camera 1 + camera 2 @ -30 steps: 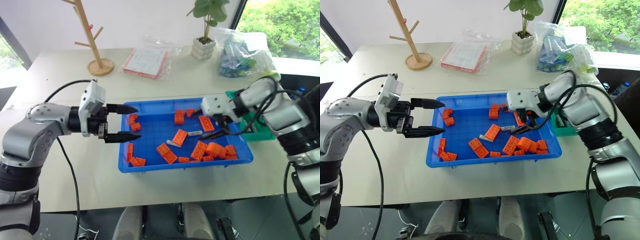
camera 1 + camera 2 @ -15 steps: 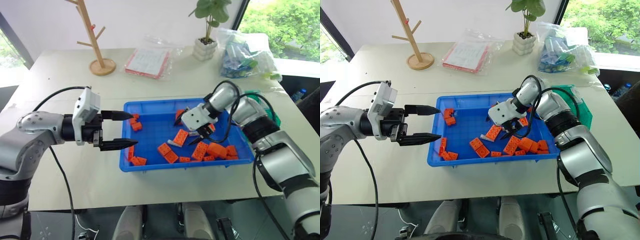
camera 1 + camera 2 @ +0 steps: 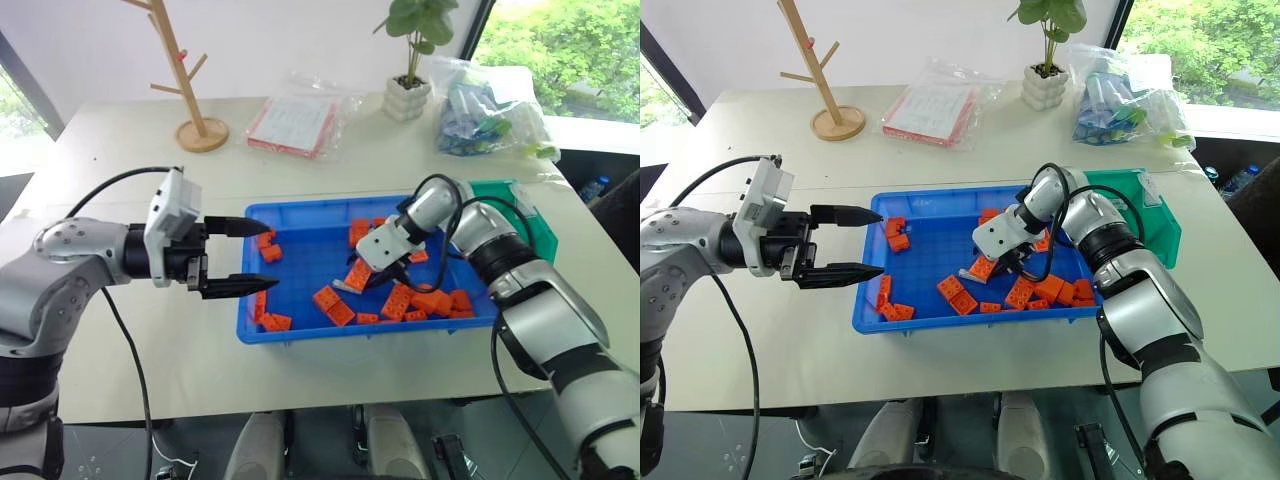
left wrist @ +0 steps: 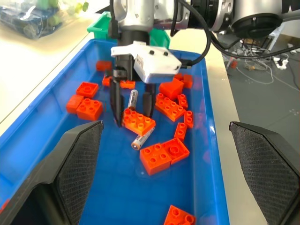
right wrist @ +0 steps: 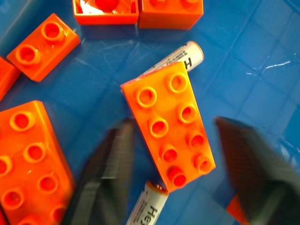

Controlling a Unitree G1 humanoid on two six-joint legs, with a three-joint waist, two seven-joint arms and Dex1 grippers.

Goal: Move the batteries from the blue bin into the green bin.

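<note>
The blue bin [image 3: 300,333] lies mid-table with orange bricks and batteries in it. My right gripper [image 4: 133,117] points down into its middle, open. Its fingers [image 5: 110,168] straddle an orange brick [image 5: 171,136] and one battery [image 4: 132,99] lying on the floor between them. A second battery [image 4: 143,139] pokes out from under that brick on the side nearer my left arm. My left gripper [image 3: 268,251] hovers open and empty over the bin's left rim. The green bin [image 3: 520,205] sits against the blue bin's right end, behind my right arm.
Several orange bricks [image 3: 432,298] are scattered in the blue bin, thickest at its right end. At the table's back stand a wooden peg stand [image 3: 190,90], a plastic packet [image 3: 295,125], a potted plant [image 3: 408,70] and a bag of items [image 3: 490,115].
My right gripper has swung left from the blue bin's right end, dropped to the bricks in its middle, and its fingers have drawn closer. The left gripper has stayed put.
</note>
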